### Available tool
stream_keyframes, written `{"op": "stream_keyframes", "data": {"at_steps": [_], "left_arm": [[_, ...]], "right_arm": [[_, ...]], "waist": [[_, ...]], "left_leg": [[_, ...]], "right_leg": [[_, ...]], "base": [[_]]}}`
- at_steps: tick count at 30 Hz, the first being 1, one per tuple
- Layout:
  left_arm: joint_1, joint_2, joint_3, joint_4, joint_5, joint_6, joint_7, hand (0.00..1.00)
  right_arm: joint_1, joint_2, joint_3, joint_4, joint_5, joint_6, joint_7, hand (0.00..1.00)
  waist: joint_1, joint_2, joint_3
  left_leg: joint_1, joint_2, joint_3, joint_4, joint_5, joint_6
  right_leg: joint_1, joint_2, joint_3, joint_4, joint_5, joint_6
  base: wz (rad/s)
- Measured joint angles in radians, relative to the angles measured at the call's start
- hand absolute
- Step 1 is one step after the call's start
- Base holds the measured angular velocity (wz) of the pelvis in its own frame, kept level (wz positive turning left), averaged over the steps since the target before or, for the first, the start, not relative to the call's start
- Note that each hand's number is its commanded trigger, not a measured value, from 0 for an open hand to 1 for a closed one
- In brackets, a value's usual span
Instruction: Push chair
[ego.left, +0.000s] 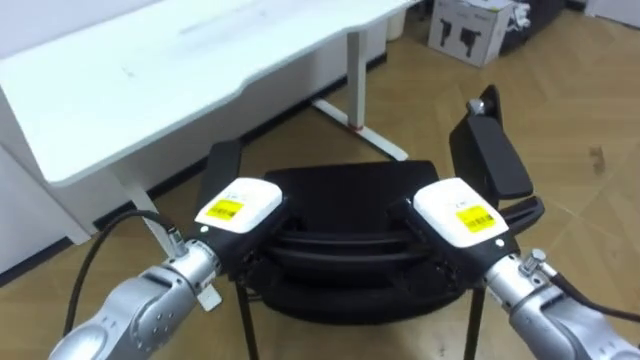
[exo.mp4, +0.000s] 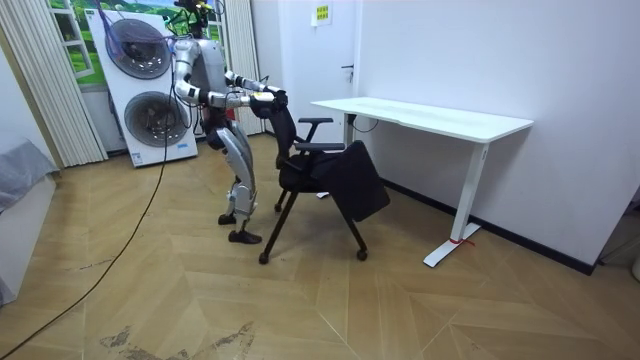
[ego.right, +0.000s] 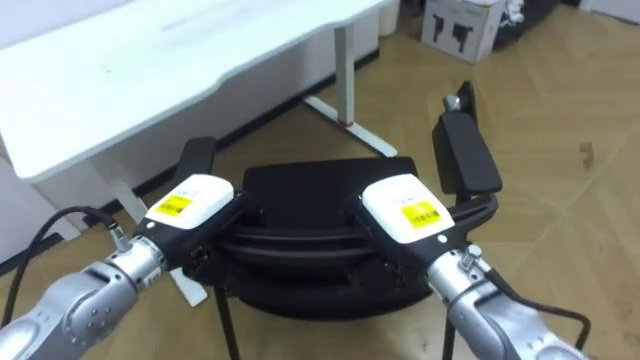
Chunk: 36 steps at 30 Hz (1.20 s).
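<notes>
One black, curved-backed chair (ego.left: 348, 205)

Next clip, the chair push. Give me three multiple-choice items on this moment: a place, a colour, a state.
1. Where are the left robot hand and the right robot hand? A on the desk; B on the backrest top of the chair; C hanging at its sides.
2. What colour is the desk top? A white; B black; C brown.
3. How does the chair stand? A tucked under the desk; B upright, short of the desk; C tipped over.
Key: B, both lie on the backrest; A, the top is white; B, it stands on its legs before the desk.
</notes>
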Motion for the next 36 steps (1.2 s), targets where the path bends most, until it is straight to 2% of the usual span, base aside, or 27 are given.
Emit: {"op": "stream_keyframes", "data": {"at_steps": [2,4,8,11,13,14,15,16,17,19,20,21,22,23,24,25,26,28,29,30,31,32,33,34,36], "left_arm": [[0.002,0.000,-0.001,-0.001,0.013,0.004,-0.007,1.00],[0.002,0.017,-0.009,-0.006,0.011,0.004,-0.010,1.00],[0.010,0.036,-0.005,-0.032,0.011,0.014,-0.016,1.00],[0.014,0.042,0.000,-0.037,0.009,0.011,-0.025,1.00],[0.016,0.048,-0.001,-0.037,0.004,0.009,-0.034,1.00],[0.018,0.050,0.001,-0.037,0.004,0.008,-0.035,1.00],[0.024,0.051,0.010,-0.037,0.005,0.007,-0.035,1.00],[0.030,0.054,0.011,-0.037,0.006,0.006,-0.034,1.00],[0.034,0.056,0.011,-0.037,0.006,0.006,-0.034,1.00],[0.049,0.061,0.012,-0.035,0.006,0.006,-0.032,1.00],[0.054,0.061,0.012,-0.035,0.006,0.005,-0.031,1.00],[0.061,0.061,0.012,-0.033,0.006,0.002,-0.025,1.00],[0.064,0.057,0.012,-0.028,0.006,0.000,-0.021,1.00],[0.064,0.054,0.012,-0.028,0.006,0.000,-0.018,1.00],[0.060,0.047,0.013,-0.028,0.008,0.001,-0.008,1.00],[0.059,0.046,0.014,-0.028,0.012,0.003,0.000,1.00],[0.060,0.043,0.014,-0.028,0.014,0.004,0.003,1.00],[0.063,0.038,0.016,-0.030,0.021,0.003,0.007,1.00],[0.064,0.035,0.018,-0.031,0.022,0.003,0.008,1.00],[0.064,0.028,0.022,-0.031,0.025,0.002,0.009,1.00],[0.064,0.027,0.025,-0.031,0.029,0.003,0.010,1.00],[0.063,0.027,0.028,-0.031,0.030,0.003,0.011,1.00],[0.063,0.027,0.029,-0.032,0.030,0.002,0.012,1.00],[0.063,0.025,0.030,-0.032,0.030,0.002,0.013,1.00],[0.066,0.017,0.030,-0.032,0.034,0.002,0.015,1.00]], "right_arm": [[0.006,0.016,0.008,0.007,0.000,0.017,0.010,1.00],[0.007,0.021,0.019,0.018,0.013,0.018,0.014,1.00],[0.009,0.037,0.022,0.017,0.013,0.019,0.013,1.00],[0.009,0.047,0.024,0.026,0.015,0.013,0.018,1.00],[0.009,0.056,0.031,0.049,0.021,-0.002,0.007,1.00],[0.008,0.058,0.033,0.052,0.021,-0.003,0.004,1.00],[0.008,0.067,0.035,0.052,0.021,-0.001,0.007,1.00],[0.008,0.068,0.045,0.053,0.022,0.003,0.008,1.00],[0.008,0.069,0.048,0.056,0.024,0.004,0.008,1.00],[0.011,0.071,0.051,0.063,0.021,-0.003,0.012,1.00],[0.011,0.071,0.052,0.064,0.019,-0.003,0.012,1.00],[0.010,0.069,0.052,0.064,0.013,-0.004,0.011,1.00],[0.010,0.067,0.054,0.063,0.008,-0.004,0.010,1.00],[0.009,0.067,0.054,0.058,0.008,-0.003,0.008,1.00],[0.003,0.061,0.053,0.054,0.008,-0.002,0.004,1.00],[-0.008,0.061,0.053,0.055,0.008,0.001,0.007,1.00],[-0.010,0.063,0.053,0.055,0.007,0.003,0.009,1.00],[-0.010,0.057,0.049,0.051,0.006,-0.002,0.011,1.00],[-0.010,0.053,0.049,0.046,0.006,-0.002,0.011,1.00],[-0.009,0.043,0.047,0.037,0.006,-0.001,0.011,1.00],[-0.008,0.043,0.047,0.033,0.005,0.001,0.013,1.00],[-0.008,0.043,0.047,0.027,0.003,0.006,0.017,1.00],[-0.008,0.043,0.046,0.018,-0.001,0.012,0.021,1.00],[-0.004,0.041,0.046,0.005,-0.007,0.020,0.027,1.00],[0.017,0.041,0.036,-0.021,-0.020,0.029,0.033,1.00]], "waist": [[0.005,-0.007,-0.0014],[0.010,-0.009,-0.0050],[0.036,-0.019,-0.0110],[0.051,-0.023,-0.0095],[0.058,-0.032,-0.0056],[0.062,-0.034,-0.0048],[0.066,-0.043,-0.0055],[0.066,-0.052,-0.0047],[0.064,-0.058,-0.0043],[0.063,-0.088,0.0036],[0.065,-0.091,0.0022],[0.069,-0.094,0.0022],[0.079,-0.098,0.0015],[0.080,-0.097,0.0017],[0.079,-0.095,0.0032],[0.070,-0.097,0.0036],[0.063,-0.097,0.0033],[0.054,-0.090,-0.0003],[0.053,-0.085,-0.0017],[0.051,-0.073,-0.0032],[0.042,-0.072,-0.0094],[0.039,-0.074,-0.0096],[0.037,-0.080,-0.0062],[0.036,-0.080,-0.0065],[0.032,-0.077,-0.0083]], "left_leg": [[0.024,0.017,-0.008,-0.024,0.004,-0.010],[0.057,0.037,-0.012,-0.051,0.003,-0.019],[0.089,0.047,-0.004,-0.058,-0.002,-0.029],[0.070,0.079,-0.005,0.077,-0.001,-0.031],[0.021,0.120,-0.005,0.259,0.033,-0.083],[0.004,0.132,-0.006,0.301,0.046,-0.088],[-0.030,0.151,-0.007,0.385,0.100,-0.089],[-0.060,0.165,-0.008,0.451,0.172,-0.085],[-0.074,0.167,-0.011,0.477,0.213,-0.080],[-0.123,0.179,-0.005,0.550,0.379,-0.071],[-0.134,0.183,-0.003,0.562,0.419,-0.071],[-0.155,0.184,-0.005,0.580,0.497,-0.071],[-0.166,0.180,-0.008,0.576,0.500,-0.079],[-0.181,0.179,-0.008,0.571,0.463,-0.077],[-0.220,0.178,-0.001,0.543,0.380,-0.074],[-0.249,0.174,0.004,0.466,0.326,-0.083],[-0.259,0.165,0.002,0.410,0.310,-0.086],[-0.251,0.136,0.010,0.137,0.303,-0.096],[-0.246,0.129,0.015,0.076,0.305,-0.095],[-0.233,0.122,0.037,-0.022,0.307,-0.088],[-0.216,0.108,0.060,-0.039,0.309,-0.056],[-0.211,0.098,0.065,-0.044,0.309,-0.054],[-0.194,0.074,0.076,-0.060,0.305,-0.044],[-0.181,0.057,0.083,-0.072,0.301,-0.037],[-0.166,0.039,0.089,-0.086,0.292,-0.024]], "right_leg": [[0.039,0.017,-0.016,-0.042,-0.003,-0.007],[0.077,0.042,-0.024,-0.079,-0.007,-0.010],[0.088,0.048,-0.028,-0.065,-0.038,-0.018],[0.118,0.060,-0.037,-0.036,-0.075,-0.030],[0.144,0.068,-0.044,0.006,-0.127,-0.043],[0.153,0.070,-0.045,0.010,-0.141,-0.047],[0.165,0.070,-0.053,0.023,-0.163,-0.055],[0.185,0.071,-0.061,0.019,-0.175,-0.060],[0.196,0.068,-0.063,0.017,-0.178,-0.063],[0.234,0.059,-0.071,0.002,-0.188,-0.072],[0.245,0.059,-0.070,-0.004,-0.188,-0.074],[0.260,0.059,-0.071,-0.017,-0.189,-0.081],[0.270,0.053,-0.071,-0.032,-0.187,-0.088],[0.269,0.051,-0.076,-0.036,-0.188,-0.090],[0.265,0.046,-0.086,-0.038,-0.190,-0.095],[0.268,0.043,-0.098,-0.046,-0.193,-0.097],[0.272,0.043,-0.104,-0.054,-0.193,-0.096],[0.285,0.039,-0.115,-0.075,-0.200,-0.085],[0.287,0.040,-0.116,-0.078,-0.202,-0.081],[0.295,0.040,-0.116,-0.083,-0.207,-0.072],[0.301,0.026,-0.115,-0.087,-0.215,-0.057],[0.304,0.018,-0.111,-0.091,-0.217,-0.049],[0.314,0.003,-0.106,-0.104,-0.217,-0.036],[0.328,-0.007,-0.100,-0.123,-0.213,-0.023],[0.351,-0.013,-0.098,-0.151,-0.209,-0.004]], "base": [[0.09],[0.05],[-0.07],[-0.04],[0.10],[0.11],[0.16],[0.18],[0.22],[0.22],[0.14],[0.00],[0.05],[0.11],[0.19],[0.21],[0.18],[0.13],[0.05],[0.05],[0.06],[0.05],[0.00],[0.00],[0.06]]}}
